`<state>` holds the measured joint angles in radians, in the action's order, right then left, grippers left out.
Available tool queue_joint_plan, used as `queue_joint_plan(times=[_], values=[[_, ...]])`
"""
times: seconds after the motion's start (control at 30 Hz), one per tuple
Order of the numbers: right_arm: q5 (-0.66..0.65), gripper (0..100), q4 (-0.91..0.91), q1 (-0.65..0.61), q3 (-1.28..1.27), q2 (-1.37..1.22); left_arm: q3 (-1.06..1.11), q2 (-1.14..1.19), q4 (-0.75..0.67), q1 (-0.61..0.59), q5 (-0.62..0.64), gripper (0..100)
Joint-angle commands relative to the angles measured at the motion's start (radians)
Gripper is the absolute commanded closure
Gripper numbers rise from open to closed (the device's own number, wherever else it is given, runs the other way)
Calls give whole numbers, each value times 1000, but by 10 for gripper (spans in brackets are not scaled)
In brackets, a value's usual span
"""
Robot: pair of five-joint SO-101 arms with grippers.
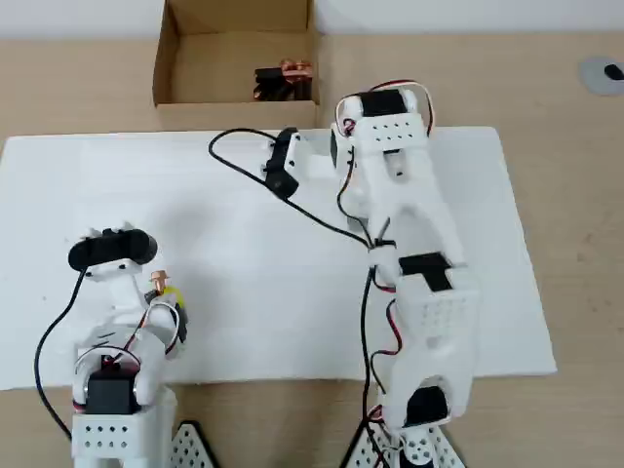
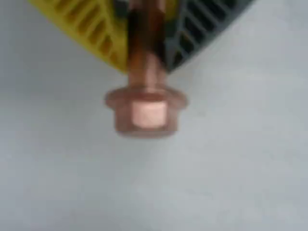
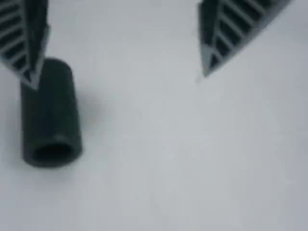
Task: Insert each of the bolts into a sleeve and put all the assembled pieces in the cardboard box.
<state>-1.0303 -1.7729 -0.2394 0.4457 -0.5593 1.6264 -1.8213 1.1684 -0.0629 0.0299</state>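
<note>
My left gripper [image 2: 147, 53] is shut on the shank of a copper bolt [image 2: 144, 113], whose flanged hex head sticks out past the yellow and black fingers. In the high view the bolt [image 1: 157, 281] is held at the near left of the white mat [image 1: 253, 292]. A black sleeve [image 3: 50, 115] lies on the mat, its bore towards the camera. My right gripper [image 3: 118, 72] is open just above the mat, with one fingertip beside the sleeve. The right arm [image 1: 390, 166] stretches to the mat's far side, near the cardboard box [image 1: 171, 58].
Inside the box lie copper and black assembled pieces [image 1: 283, 80], against its right wall. A black cable [image 1: 234, 146] loops across the far part of the mat. A round grey fitting [image 1: 603, 73] is set in the wooden table at the far right.
</note>
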Motion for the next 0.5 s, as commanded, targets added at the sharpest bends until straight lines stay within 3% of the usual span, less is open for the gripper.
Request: queue_joint_plan(times=[0.0, 0.47], values=[[-14, 738, -11, 22, 53, -12, -8, -8, -14, -11, 3, 991], [-40, 738, -14, 68, 203, -166, -8, -8, -14, -11, 3, 991]])
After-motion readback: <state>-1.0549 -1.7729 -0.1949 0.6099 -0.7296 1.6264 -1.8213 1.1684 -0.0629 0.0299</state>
